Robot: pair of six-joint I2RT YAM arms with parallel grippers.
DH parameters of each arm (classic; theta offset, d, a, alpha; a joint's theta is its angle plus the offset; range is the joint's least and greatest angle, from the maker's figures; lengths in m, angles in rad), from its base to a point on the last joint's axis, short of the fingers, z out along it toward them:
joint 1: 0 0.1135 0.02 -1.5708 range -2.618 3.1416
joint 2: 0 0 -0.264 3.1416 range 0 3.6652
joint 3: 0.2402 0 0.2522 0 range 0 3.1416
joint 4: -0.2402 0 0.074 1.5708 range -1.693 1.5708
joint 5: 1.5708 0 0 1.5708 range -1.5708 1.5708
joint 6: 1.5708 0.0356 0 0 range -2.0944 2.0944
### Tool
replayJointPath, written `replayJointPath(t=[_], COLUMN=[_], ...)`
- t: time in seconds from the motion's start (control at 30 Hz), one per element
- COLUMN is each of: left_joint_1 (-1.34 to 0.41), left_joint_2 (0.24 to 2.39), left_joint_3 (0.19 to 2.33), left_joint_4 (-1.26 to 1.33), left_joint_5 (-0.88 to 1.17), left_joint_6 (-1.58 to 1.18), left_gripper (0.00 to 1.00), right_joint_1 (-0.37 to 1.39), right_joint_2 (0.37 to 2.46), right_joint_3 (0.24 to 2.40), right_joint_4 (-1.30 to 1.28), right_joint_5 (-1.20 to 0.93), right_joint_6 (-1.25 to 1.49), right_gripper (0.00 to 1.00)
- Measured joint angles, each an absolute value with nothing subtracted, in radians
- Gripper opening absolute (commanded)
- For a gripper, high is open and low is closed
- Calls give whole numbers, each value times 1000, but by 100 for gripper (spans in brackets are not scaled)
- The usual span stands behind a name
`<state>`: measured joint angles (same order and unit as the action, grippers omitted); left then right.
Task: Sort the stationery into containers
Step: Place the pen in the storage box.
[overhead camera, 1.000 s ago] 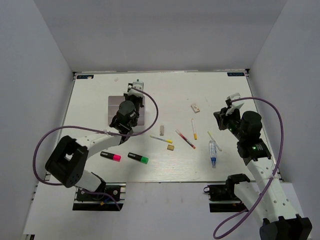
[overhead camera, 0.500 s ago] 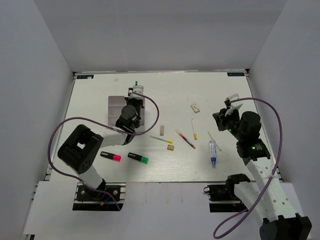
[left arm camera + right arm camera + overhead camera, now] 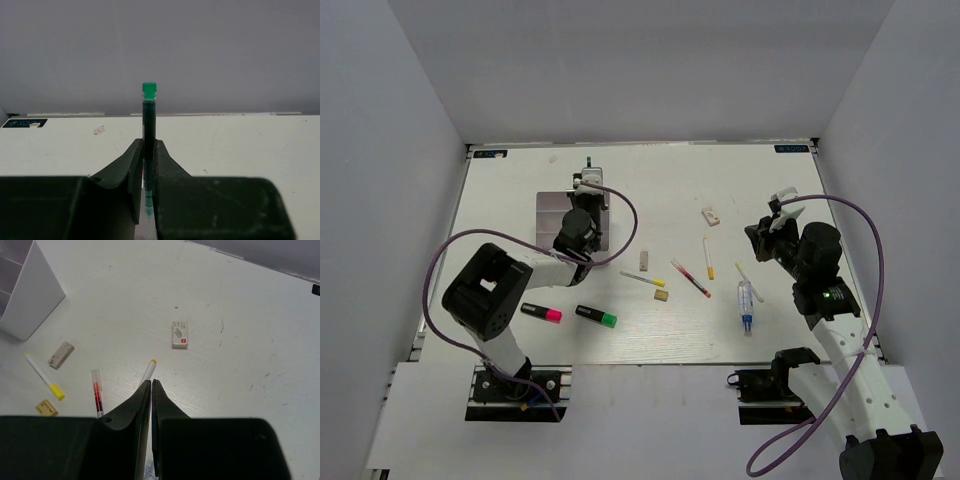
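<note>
My left gripper (image 3: 587, 188) is over the white organizer box (image 3: 550, 211) and is shut on a dark pen with a teal cap (image 3: 149, 117), which sticks out past the fingertips toward the back wall. My right gripper (image 3: 776, 214) is shut and empty above the right side of the table; in the right wrist view (image 3: 151, 383) its tips are over a white pen with a yellow end (image 3: 149, 369). On the table lie a pink-capped highlighter (image 3: 542, 312), a green-capped highlighter (image 3: 596, 316), a red pen (image 3: 690, 278), a yellow-tipped pen (image 3: 643, 279) and a clear blue-tipped tube (image 3: 745, 303).
Beige eraser blocks lie at centre: one (image 3: 710, 215) near the back, one (image 3: 644, 260) and one (image 3: 662, 295) by the pens. The organizer's corner (image 3: 30, 295) shows at the left of the right wrist view. Grey walls enclose the table on three sides.
My left arm's elbow has swung to the right while the gripper stayed over the organizer with the pen. The right arm has hardly moved.
</note>
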<state>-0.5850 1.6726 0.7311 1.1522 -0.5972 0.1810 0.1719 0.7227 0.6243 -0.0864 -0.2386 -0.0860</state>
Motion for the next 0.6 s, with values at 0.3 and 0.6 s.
replayJointPath(t=[0.3,0.6], left_joint_1=[-583,-588], left_joint_2=[1812,1807], left_joint_3=[766,757], left_joint_4=[1240,1290], left_joint_5=[-645,-662], left_joint_6=[218,242], left_gripper=[0,58], right_joint_1=[173,173], right_joint_2=[728,728], right_joint_3=[624,624], right_joint_4=[-84,-80], right_joint_5=[-242,-244], right_joint_6=[-86,-86], right_gripper=[10,10])
